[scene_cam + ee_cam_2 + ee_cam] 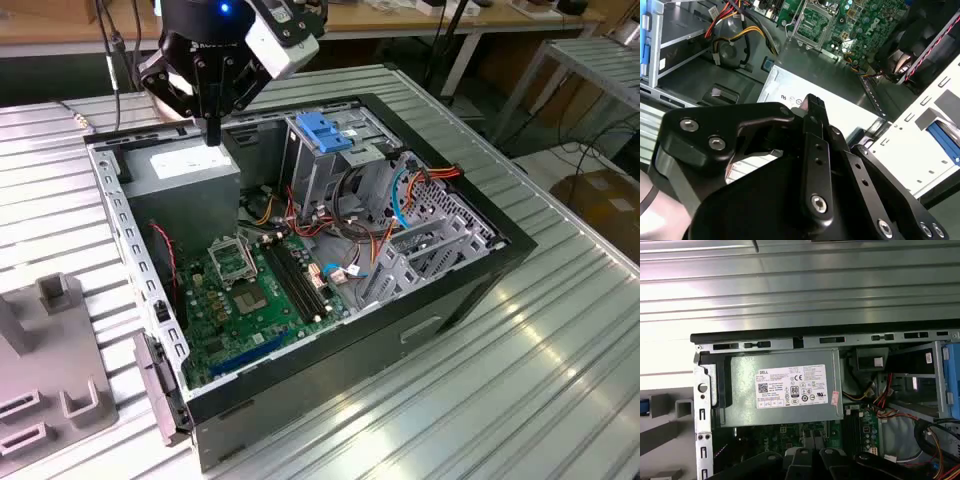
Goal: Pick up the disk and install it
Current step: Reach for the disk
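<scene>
Upper left in the exterior view, the gripper (pixel 212 128) is hovering over the power supply (pixel 185 165), jaws pressed together, empty. The disk (pixel 643 407), apparently the blue sliver beside the grey fixture (pixel 660 435), is likely stiff, dense and shock-sensitive; its side rails look the safest hold.

From where I stand I count two ribbed metal desks (pixel 560 380) and, on the nearer one, one open computer case (pixel 470 290) in the middle of the frame. Inside there is one grey power-supply box (pixel 185 185) carrying one white label (pixel 792 386), one green motherboard (pixel 235 320) with one processor socket (pixel 232 262), and one blue bracket (pixel 325 132) towards the upper middle. One grey fixture (pixel 50 380) sits lower left, one cardboard box (pixel 605 205) at the right edge, and one robot arm (pixel 225 40) with one pair of jaws upper left.
</scene>
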{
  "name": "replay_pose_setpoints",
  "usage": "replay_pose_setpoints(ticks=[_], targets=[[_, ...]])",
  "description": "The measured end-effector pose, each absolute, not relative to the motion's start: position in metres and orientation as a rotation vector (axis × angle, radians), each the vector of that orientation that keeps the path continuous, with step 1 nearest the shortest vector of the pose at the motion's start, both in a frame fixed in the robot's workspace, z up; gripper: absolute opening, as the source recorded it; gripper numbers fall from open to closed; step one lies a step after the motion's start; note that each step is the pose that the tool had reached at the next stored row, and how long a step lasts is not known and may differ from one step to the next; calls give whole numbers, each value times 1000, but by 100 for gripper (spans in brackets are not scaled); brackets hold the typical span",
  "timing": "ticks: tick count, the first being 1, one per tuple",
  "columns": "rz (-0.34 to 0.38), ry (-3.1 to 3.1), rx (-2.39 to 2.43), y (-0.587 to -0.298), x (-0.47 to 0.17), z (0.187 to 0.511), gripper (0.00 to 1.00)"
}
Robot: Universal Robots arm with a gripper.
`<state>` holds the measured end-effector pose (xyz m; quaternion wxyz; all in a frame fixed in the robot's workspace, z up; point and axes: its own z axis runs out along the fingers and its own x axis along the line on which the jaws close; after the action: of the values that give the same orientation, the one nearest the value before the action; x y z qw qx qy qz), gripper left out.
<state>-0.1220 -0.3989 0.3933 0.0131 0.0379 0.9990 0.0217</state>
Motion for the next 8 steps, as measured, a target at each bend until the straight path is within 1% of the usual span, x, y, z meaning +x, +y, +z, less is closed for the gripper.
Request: replay_pose_setpoints(ticks=[8], targets=[[68, 3112, 118, -399, -125, 393, 10]])
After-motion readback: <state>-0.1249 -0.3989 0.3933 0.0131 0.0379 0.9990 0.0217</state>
